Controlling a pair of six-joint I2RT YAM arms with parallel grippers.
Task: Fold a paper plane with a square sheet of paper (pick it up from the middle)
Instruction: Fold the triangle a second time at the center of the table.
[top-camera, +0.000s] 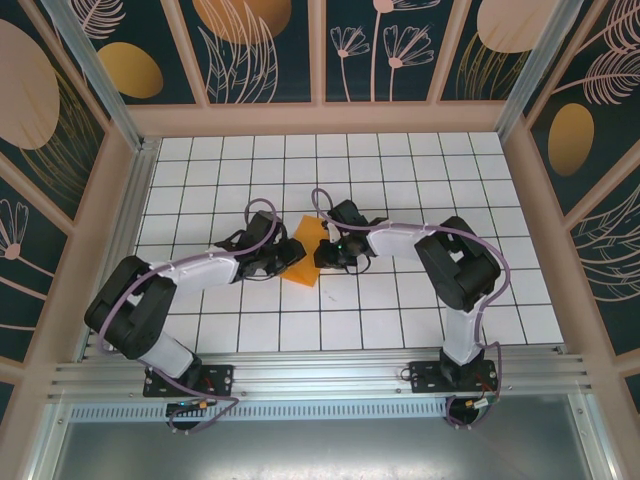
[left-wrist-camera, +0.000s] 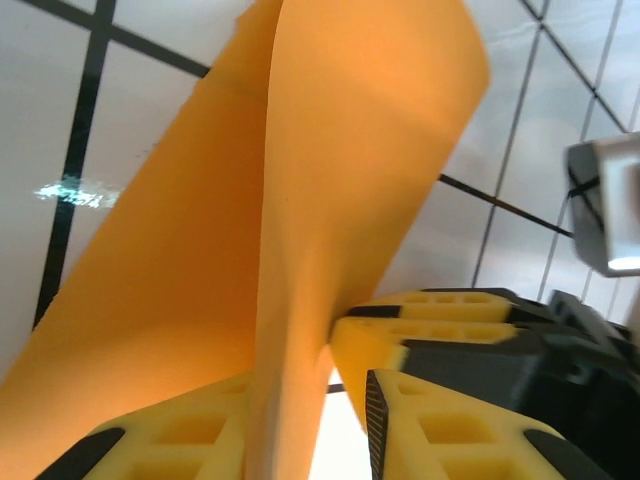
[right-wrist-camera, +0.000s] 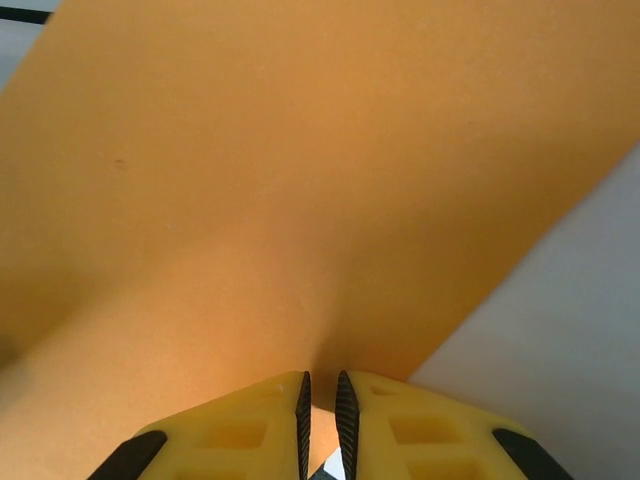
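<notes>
Pinching: right gripper (right-wrist-camera: 320, 392) pressed nearly together on orange sheet (right-wrist-camera: 300, 200), anchoring it for folding. Left gripper (left-wrist-camera: 300, 410) slightly spread, upright fold loose between fingers (probably regripping). Sheet tented mid-counter (top-camera: 420, 310), between both arms.

Left claw (top-camera: 283, 260) and right claw (top-camera: 322, 253) hem the paper (top-camera: 300, 268); surrounding table (top-camera: 400, 320) tiles lie open.

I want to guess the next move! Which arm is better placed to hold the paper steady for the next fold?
Probably the right. The right gripper is pinched shut on the paper, while the left gripper has its jaws apart around a raised flap, so it looks freer to move.
</notes>
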